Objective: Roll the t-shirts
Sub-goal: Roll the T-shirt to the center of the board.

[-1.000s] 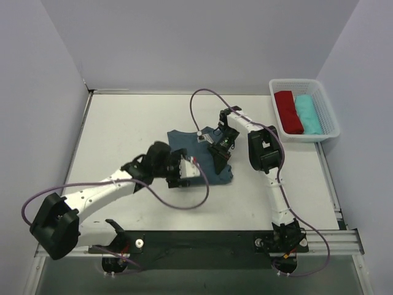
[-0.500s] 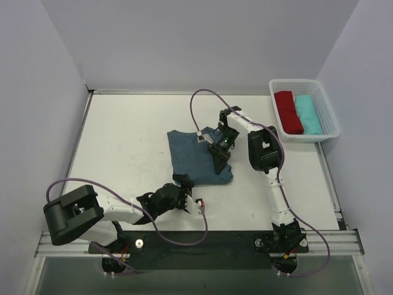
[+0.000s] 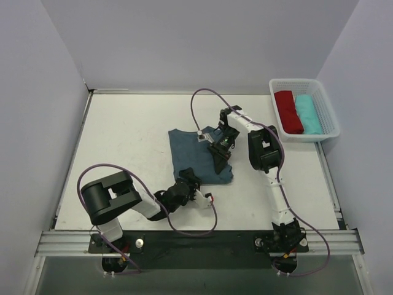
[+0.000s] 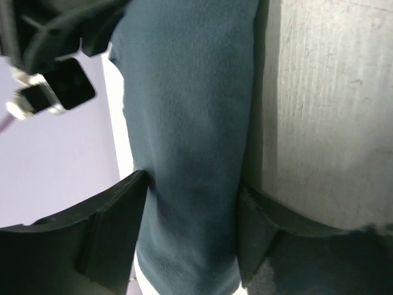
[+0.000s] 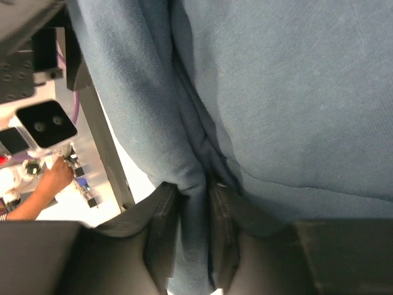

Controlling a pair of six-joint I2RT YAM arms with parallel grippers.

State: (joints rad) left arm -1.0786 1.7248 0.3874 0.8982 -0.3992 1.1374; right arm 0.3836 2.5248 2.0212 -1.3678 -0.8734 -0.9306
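Note:
The slate-blue t-shirt (image 3: 198, 155) lies folded in a rough rectangle at mid-table. My left gripper (image 3: 190, 182) sits low at the shirt's near edge. In the left wrist view the left gripper (image 4: 191, 227) has a thick fold of the shirt (image 4: 190, 123) filling the gap between its fingers (image 4: 110, 230). My right gripper (image 3: 221, 152) is on the shirt's right side. In the right wrist view the right gripper (image 5: 195, 227) is shut on a narrow bunched fold of the shirt (image 5: 288, 92).
A white basket (image 3: 326, 117) stands at the back right with a red roll (image 3: 288, 112) and a teal roll (image 3: 307, 114) in it. Purple cables loop over the table near both arms. The near rail (image 3: 196, 239) runs along the front edge.
My left arm pulled back off the shirt toward the near edge, folded up, then brought its gripper to the shirt's near edge. The right gripper has stayed put on the shirt.

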